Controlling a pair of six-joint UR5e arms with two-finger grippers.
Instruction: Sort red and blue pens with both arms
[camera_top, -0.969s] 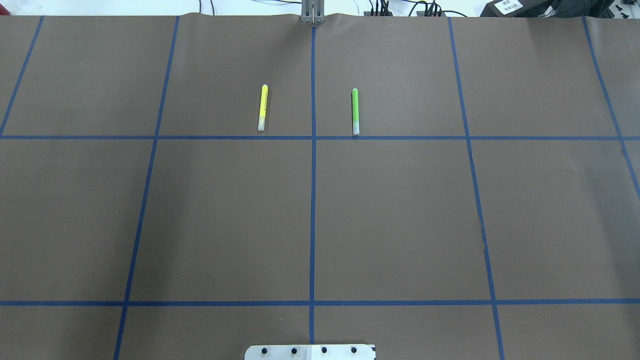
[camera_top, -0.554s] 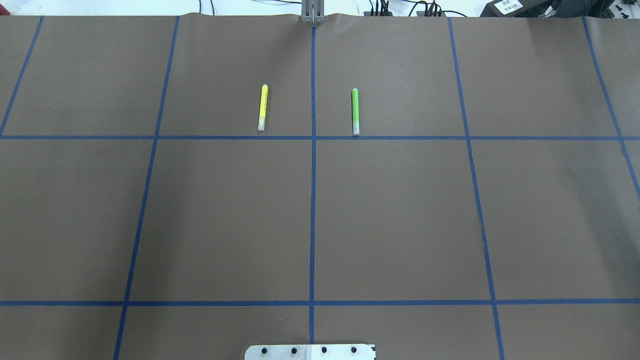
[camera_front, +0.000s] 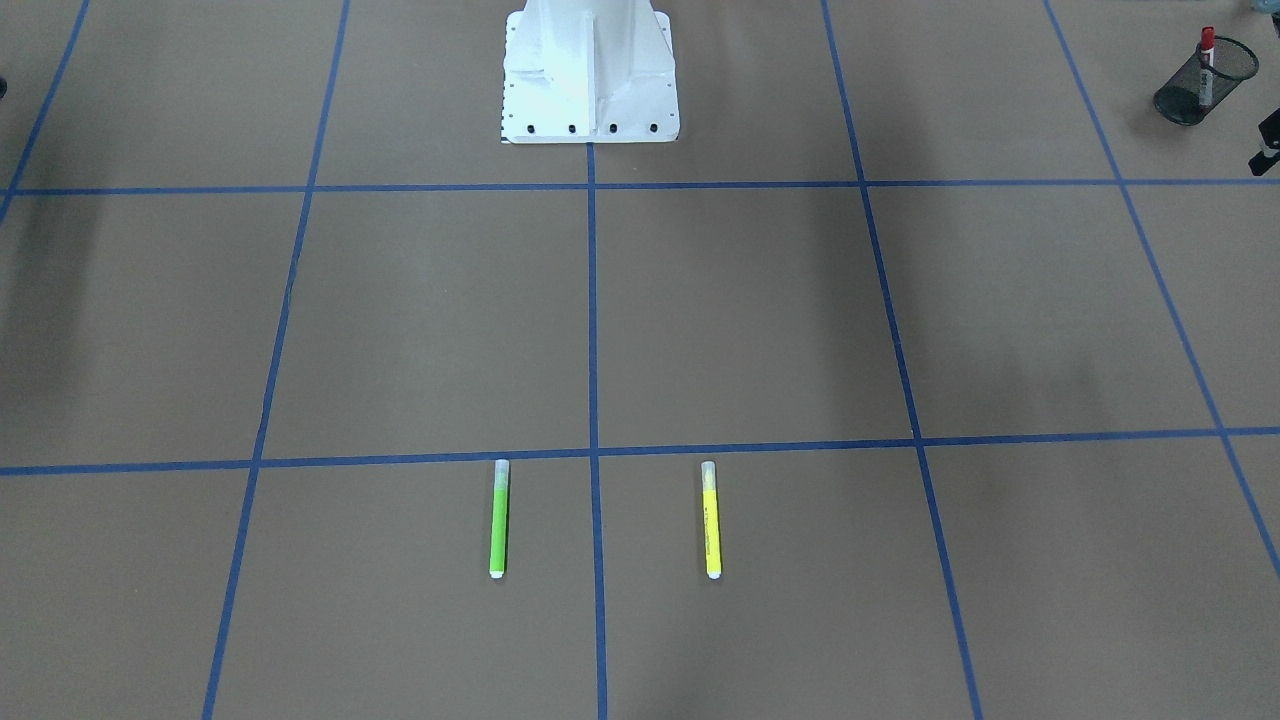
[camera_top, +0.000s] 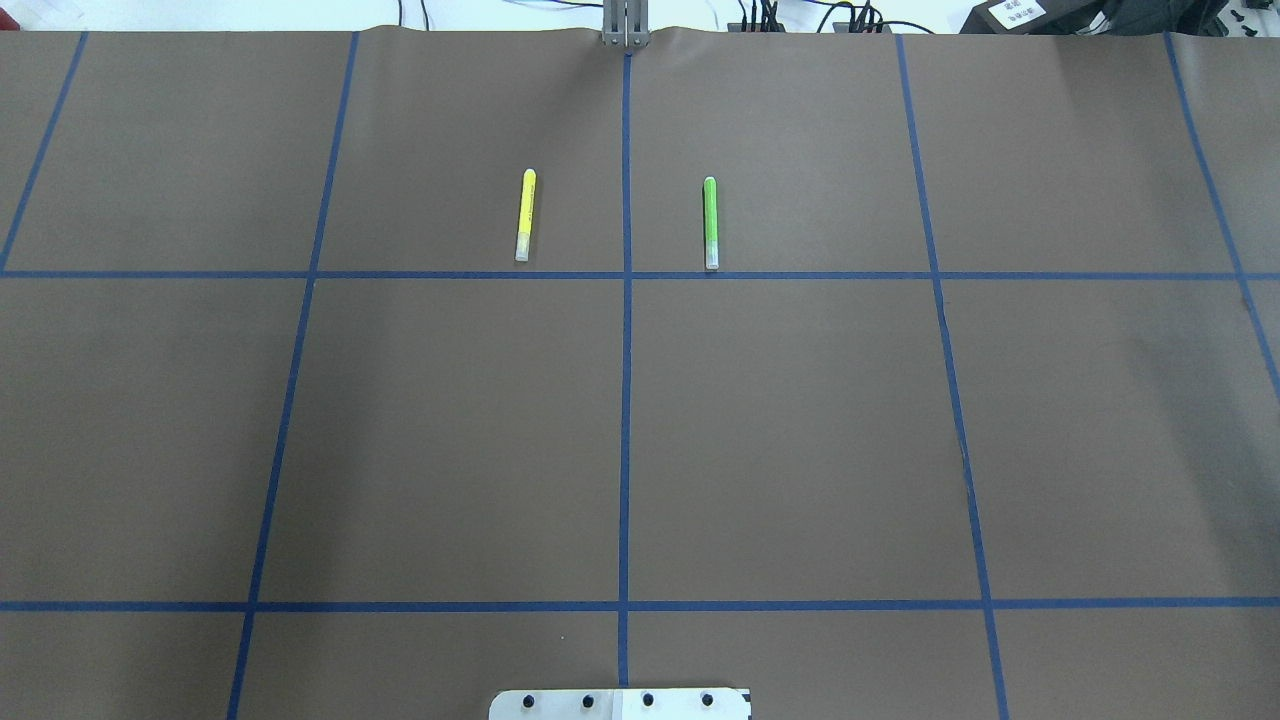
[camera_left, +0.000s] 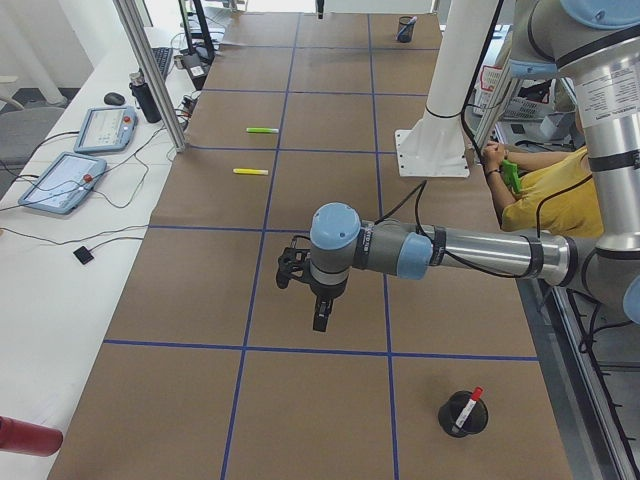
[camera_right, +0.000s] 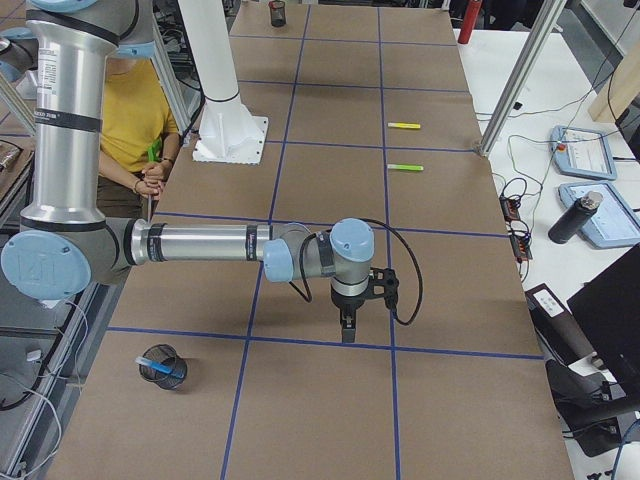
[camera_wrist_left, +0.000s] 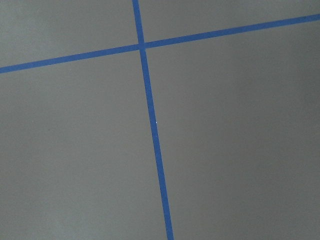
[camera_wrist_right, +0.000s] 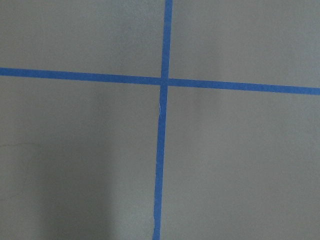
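The red pen (camera_front: 1207, 62) stands in a black mesh cup (camera_front: 1188, 100) at the table end on my left; the exterior left view shows the red pen (camera_left: 467, 404) too. A blue pen (camera_right: 166, 371) lies in another mesh cup (camera_right: 148, 358) at the opposite end. My left gripper (camera_left: 320, 312) hangs fingers down over bare table, apart from the red pen's cup. My right gripper (camera_right: 347, 326) hangs likewise, away from the blue pen's cup. Whether either is open or shut I cannot tell. Both wrist views show only brown table and blue tape.
A yellow marker (camera_top: 525, 215) and a lime-green marker (camera_top: 710, 222) lie side by side on the far middle squares. The white base (camera_front: 590, 70) stands at the robot's edge. A person in a yellow shirt (camera_left: 555, 190) sits behind the base.
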